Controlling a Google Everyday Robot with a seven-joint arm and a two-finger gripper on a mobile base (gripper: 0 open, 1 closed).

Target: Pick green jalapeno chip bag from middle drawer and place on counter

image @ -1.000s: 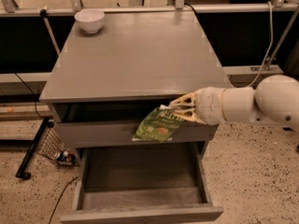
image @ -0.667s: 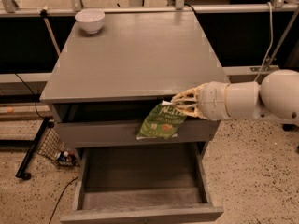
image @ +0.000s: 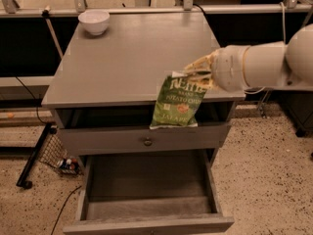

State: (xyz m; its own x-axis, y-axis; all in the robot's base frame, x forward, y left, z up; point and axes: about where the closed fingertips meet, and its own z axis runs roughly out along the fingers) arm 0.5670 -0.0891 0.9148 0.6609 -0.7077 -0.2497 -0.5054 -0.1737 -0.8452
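at counter [image: 127, 58] front edge, tool [image: 196, 75] pinches top of green jalapeno chip bag [image: 177, 103]; crinkled, pale lettering.

The gripper [image: 198, 73], at the middle right, pinches the green jalapeno chip bag [image: 177, 102] and hides its top right corner. Its arm [image: 274, 62] is cut off by the right edge. The bag covers a bit of the front edge of the desk [image: 132, 58], and the front of the middle drawer [image: 146, 182] is cut off at the bottom edge.

Arm extends in from right; hand [image: 195, 74] pinches green jalapeno chip bag [image: 177, 103].
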